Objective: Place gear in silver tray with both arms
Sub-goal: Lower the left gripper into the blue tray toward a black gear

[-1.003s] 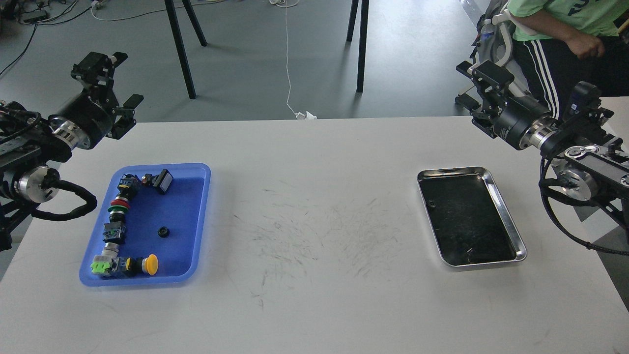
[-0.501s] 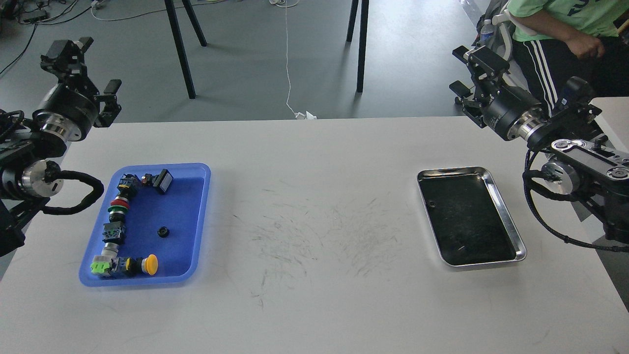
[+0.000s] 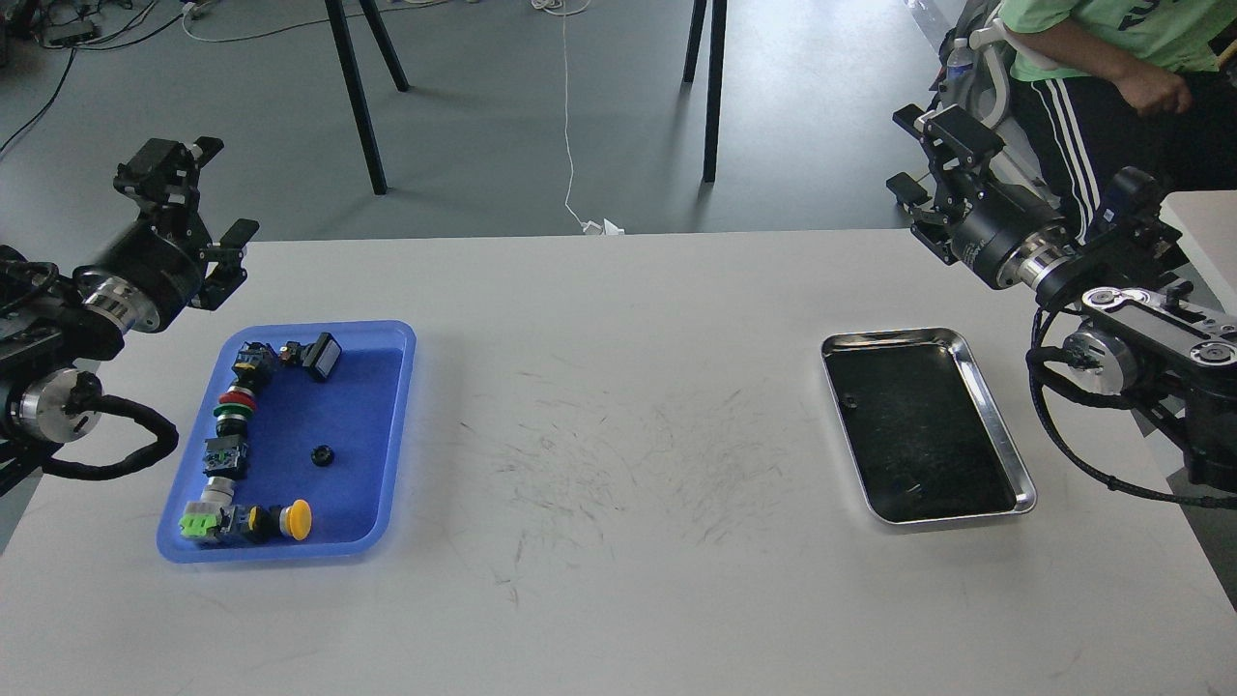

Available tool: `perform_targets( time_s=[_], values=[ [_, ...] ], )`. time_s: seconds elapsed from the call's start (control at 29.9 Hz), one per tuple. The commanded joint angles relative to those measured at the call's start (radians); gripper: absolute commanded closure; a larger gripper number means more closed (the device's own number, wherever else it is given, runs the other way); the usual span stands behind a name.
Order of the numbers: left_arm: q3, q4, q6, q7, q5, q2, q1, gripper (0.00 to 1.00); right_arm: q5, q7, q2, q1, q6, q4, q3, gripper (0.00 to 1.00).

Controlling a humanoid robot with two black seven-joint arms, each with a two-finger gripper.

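A small black gear (image 3: pixel 321 455) lies in the middle of the blue plastic tray (image 3: pixel 391 454) at the table's left. The silver tray (image 3: pixel 997 419) with a dark scuffed floor sits at the right and holds only a tiny dark speck. My left gripper (image 3: pixel 198 198) is open and empty, raised above the table's far left edge, behind the blue tray. My right gripper (image 3: pixel 926 164) is open and empty, raised beyond the far right edge, behind the silver tray.
Several push-button switches (image 3: pixel 235 404) line the blue tray's left and front sides, one with a yellow cap (image 3: pixel 298 519). A person in green (image 3: pixel 1111 58) sits at the far right. Stand legs (image 3: pixel 358 97) rise behind the scratched white table (image 3: pixel 618 454).
My left gripper dropped lower and moved right toward the table after swinging up. My right gripper shifted slightly up. The trays and gear have not moved.
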Motion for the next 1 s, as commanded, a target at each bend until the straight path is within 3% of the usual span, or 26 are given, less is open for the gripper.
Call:
perform_targets(
  time_s=[0.0, 0.4, 0.67, 0.97],
  values=[
    [0.051, -0.056, 0.006, 0.000, 0.032, 0.098, -0.011, 0.02, 0.000, 0.000, 0.004, -0.003, -0.002, 0.002, 0.000, 0.11],
    [0.075, -0.198, 0.046, 0.000, 0.349, 0.271, -0.026, 0.02, 0.000, 0.000, 0.021, -0.015, 0.000, 0.007, 0.012, 0.07],
    [0.151, -0.231, 0.080, 0.000, 0.556, 0.278, -0.028, 0.02, 0.000, 0.000, 0.031, -0.031, 0.000, 0.008, 0.015, 0.07],
    [0.157, -0.329, 0.120, 0.000, 0.974, 0.298, -0.029, 0.02, 0.000, 0.000, 0.039, -0.037, 0.000, 0.010, 0.017, 0.07]
  ],
)
